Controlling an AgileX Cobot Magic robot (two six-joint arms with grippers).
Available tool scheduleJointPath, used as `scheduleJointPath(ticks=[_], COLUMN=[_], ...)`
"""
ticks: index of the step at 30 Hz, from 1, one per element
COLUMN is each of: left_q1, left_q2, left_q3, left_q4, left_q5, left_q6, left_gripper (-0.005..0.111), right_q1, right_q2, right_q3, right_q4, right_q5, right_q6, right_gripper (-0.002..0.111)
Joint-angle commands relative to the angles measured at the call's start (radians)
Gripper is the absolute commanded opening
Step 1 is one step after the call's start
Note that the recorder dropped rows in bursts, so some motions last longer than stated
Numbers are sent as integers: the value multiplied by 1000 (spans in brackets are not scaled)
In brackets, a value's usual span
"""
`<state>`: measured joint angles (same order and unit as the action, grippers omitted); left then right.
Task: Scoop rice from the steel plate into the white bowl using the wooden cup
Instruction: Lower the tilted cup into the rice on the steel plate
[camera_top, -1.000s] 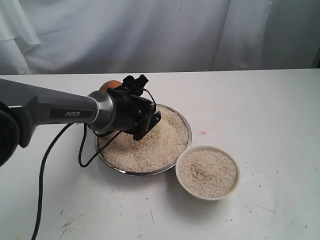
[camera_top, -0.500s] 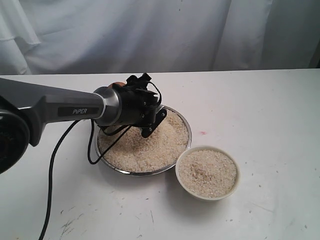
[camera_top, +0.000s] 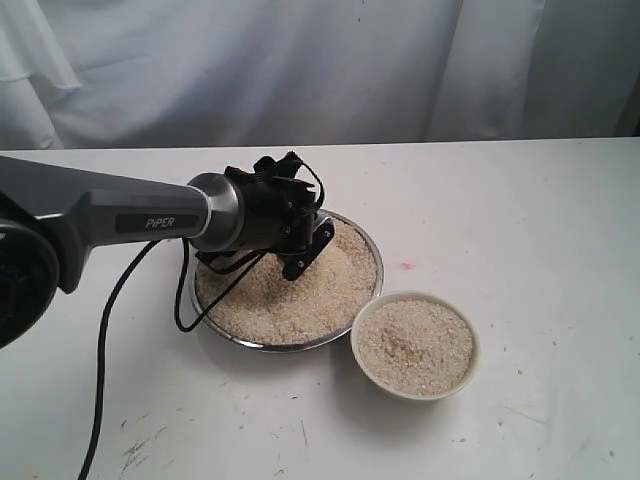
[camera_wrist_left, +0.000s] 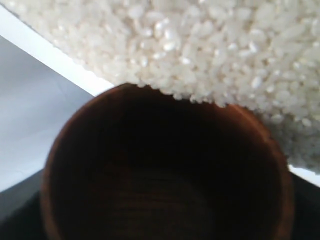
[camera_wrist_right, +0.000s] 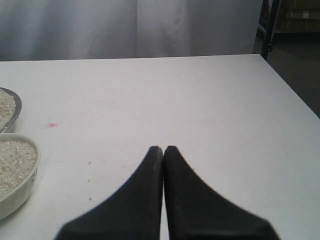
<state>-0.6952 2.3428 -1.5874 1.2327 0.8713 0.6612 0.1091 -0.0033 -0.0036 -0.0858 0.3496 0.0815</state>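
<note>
The steel plate (camera_top: 373, 250) holds a wide heap of rice (camera_top: 300, 295). My left arm's wrist (camera_top: 255, 212) hangs over the plate's far left part and hides the gripper and the cup in the exterior view. In the left wrist view the wooden cup (camera_wrist_left: 165, 200) fills the frame, dark inside, its rim pressed against the rice (camera_wrist_left: 210, 45); the fingers holding it show as dark blurs at both sides. The white bowl (camera_top: 470, 372) sits to the plate's front right, full of rice. My right gripper (camera_wrist_right: 164, 148) is shut and empty, low over bare table to the right of the bowl (camera_wrist_right: 25, 192).
A black cable (camera_top: 105, 340) loops from the left arm down over the table in front of the plate's left side. White cloth (camera_top: 320, 60) hangs behind the table. The table's right edge (camera_wrist_right: 295, 95) shows in the right wrist view.
The left arm has shifted slightly right over the plate and its gripper is a little lower. The cup, seen behind the wrist a second ago, is now hidden by it. The bowl and plate have not moved.
</note>
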Motion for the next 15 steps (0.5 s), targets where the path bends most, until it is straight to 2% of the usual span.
scheduleJointPath(ticks=[1,15], left_q1=[-17,-71], left_q2=[-3,-3], left_q3=[3,42], left_q4=[-23,-23], left_q5=[-4,-5], left_q6=[20,31], left_gripper=[0,0], right_q1=[1,1], right_q2=[3,3], right_q3=[4,4], right_q4=[3,3], right_q5=[-6,-6], right_q6=[0,0], right_gripper=[0,0])
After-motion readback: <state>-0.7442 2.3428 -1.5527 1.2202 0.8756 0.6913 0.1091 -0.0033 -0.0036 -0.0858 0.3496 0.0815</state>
